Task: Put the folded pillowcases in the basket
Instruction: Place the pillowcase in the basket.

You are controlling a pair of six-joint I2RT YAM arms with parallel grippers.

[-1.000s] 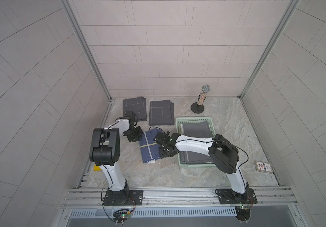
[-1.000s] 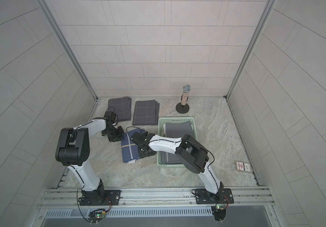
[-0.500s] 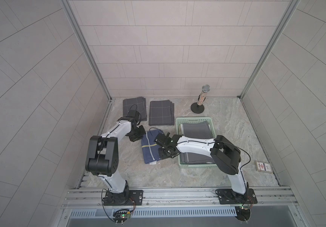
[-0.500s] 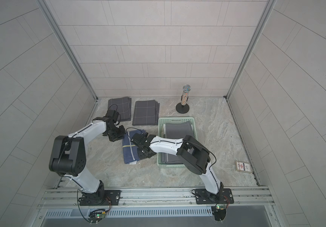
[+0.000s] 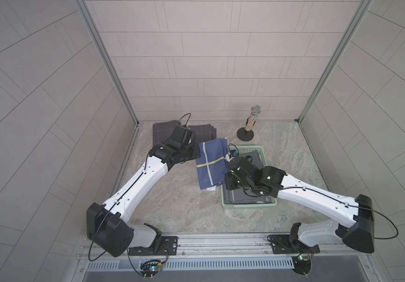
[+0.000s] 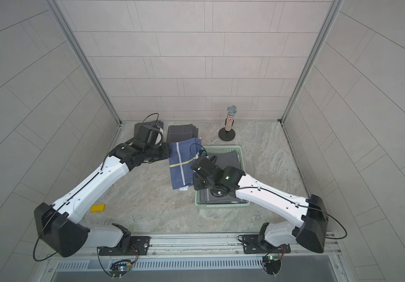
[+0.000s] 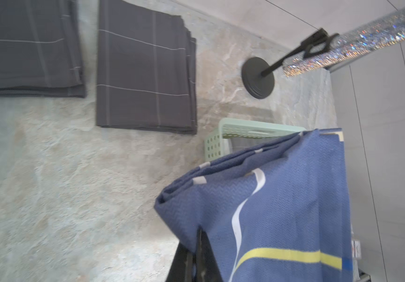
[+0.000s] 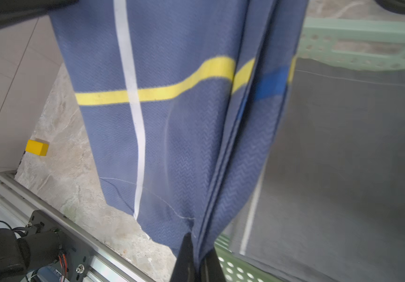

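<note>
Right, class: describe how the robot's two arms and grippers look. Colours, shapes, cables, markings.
The left arm and right arm match: smooth white tapered links between bulky black joint housings. A thin black cable runs along each and loops free at the shoulder. A small green light glows near the right wrist. The left gripper and right gripper have slim black fingers.

Place: robot test cell, lab-type booth. Evidence: 3 grey panel walls (image 5: 196,61) w/ alu corner posts (image 5: 106,61); stone-look bench (image 5: 177,202); left arm (image 5: 138,183) & right arm (image 5: 318,195), white/black, bolted to metal rail (image 5: 221,240) at front edge; bare circuit board (image 5: 152,268) below rail. Props: glitter mic on stand (image 5: 250,122), folded grey cloth stacks (image 6: 182,133), green basket (image 5: 250,206), yellow block (image 6: 97,208).
</note>
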